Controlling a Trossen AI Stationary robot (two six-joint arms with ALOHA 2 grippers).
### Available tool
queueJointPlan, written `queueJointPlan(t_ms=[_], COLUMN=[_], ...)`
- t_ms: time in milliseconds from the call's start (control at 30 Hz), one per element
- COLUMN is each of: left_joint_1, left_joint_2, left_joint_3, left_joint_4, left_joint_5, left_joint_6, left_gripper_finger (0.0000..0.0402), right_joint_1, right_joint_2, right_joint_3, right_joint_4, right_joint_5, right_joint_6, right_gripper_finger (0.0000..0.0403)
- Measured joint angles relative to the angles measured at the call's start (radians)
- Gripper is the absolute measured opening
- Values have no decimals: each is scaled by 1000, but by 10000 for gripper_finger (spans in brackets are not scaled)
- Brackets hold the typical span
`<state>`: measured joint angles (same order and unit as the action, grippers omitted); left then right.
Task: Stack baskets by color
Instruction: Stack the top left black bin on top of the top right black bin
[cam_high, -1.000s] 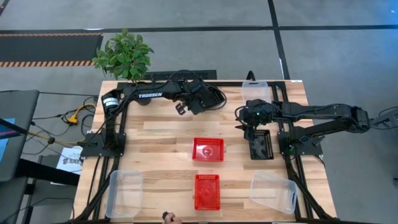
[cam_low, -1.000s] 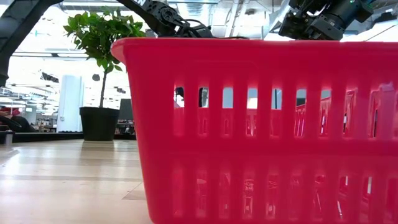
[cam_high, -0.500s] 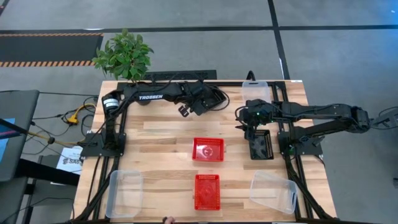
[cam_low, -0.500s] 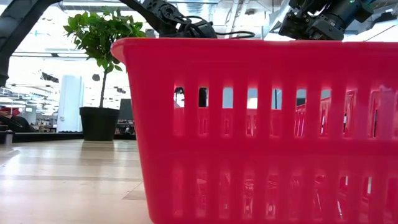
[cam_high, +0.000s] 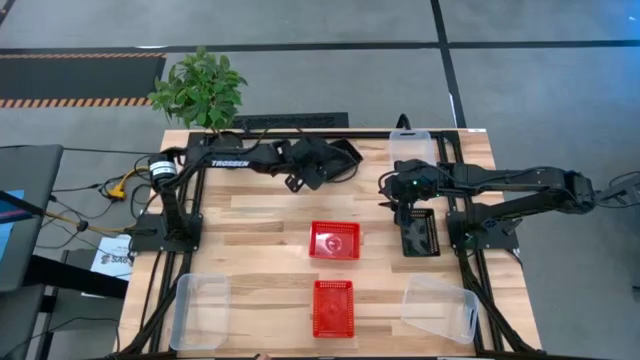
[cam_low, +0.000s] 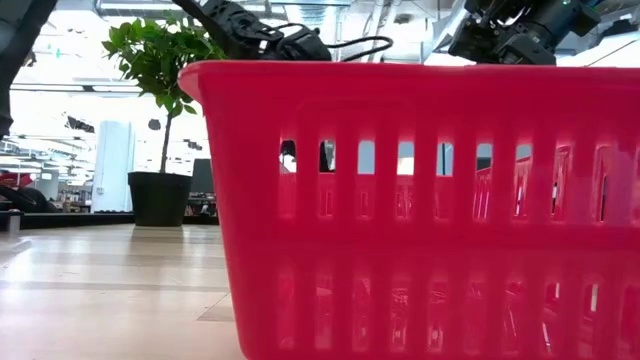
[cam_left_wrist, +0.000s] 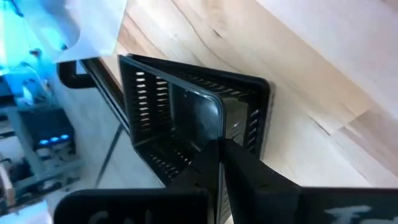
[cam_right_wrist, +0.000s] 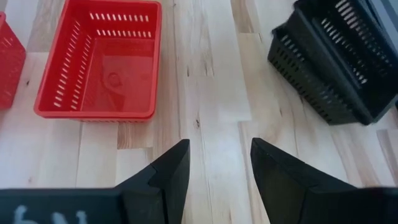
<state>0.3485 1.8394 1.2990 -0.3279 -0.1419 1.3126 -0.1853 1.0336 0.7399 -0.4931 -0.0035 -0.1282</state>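
Note:
My left gripper (cam_high: 322, 166) hangs over the table's far middle, shut on a black basket (cam_left_wrist: 186, 118), which also shows in the high view (cam_high: 342, 158). My right gripper (cam_right_wrist: 219, 168) stands open above the right half, touching nothing. Just nearer than it, black baskets (cam_high: 420, 232) sit nested on the wood. Two red baskets rest on their bottoms, one at the centre (cam_high: 334, 240) and one near the front edge (cam_high: 333, 307). Clear baskets stand at near left (cam_high: 200, 310), near right (cam_high: 438, 308) and far right (cam_high: 410, 146). My left gripper pinches one wall of the black basket at its rim (cam_left_wrist: 219, 144) between its two fingers. They slant down at it from the table's left. The basket hangs clear of the table, tilted, with its open side turned toward the wrist.
A potted plant (cam_high: 200, 90) stands at the far left corner. Black frame rails run down both sides of the table, by each arm's base (cam_high: 165, 235). Bare wood lies between the red baskets and the clear ones.
My left arm has drawn back and its gripper has shifted a little toward the table's left, turning as it went, with the black basket still held clear of the wood. My right gripper has stayed where it was.

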Motion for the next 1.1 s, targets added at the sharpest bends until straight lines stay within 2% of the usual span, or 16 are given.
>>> queueJointPlan(t_ms=[267, 433, 667, 833, 1100], left_joint_1=[3, 24, 90, 97, 99], left_joint_2=[12, 11, 10, 10, 10], left_joint_3=[-77, -103, -107, -107, -106], left_joint_4=[12, 14, -31, -9, -8], left_joint_5=[25, 4, 28, -19, -16], left_joint_6=[47, 212, 465, 639, 699], left_gripper_finger=[0, 0, 0, 0, 0], right_joint_1=[-1, -2, -18, -42, -89], right_joint_2=[0, 0, 0, 0, 0], right_joint_3=[0, 0, 0, 0, 0], right_joint_4=[0, 9, 15, 19, 68], right_joint_5=[0, 0, 0, 2, 1], right_joint_6=[-2, 7, 25, 42, 44], right_gripper_finger=[191, 191, 191, 191, 191])
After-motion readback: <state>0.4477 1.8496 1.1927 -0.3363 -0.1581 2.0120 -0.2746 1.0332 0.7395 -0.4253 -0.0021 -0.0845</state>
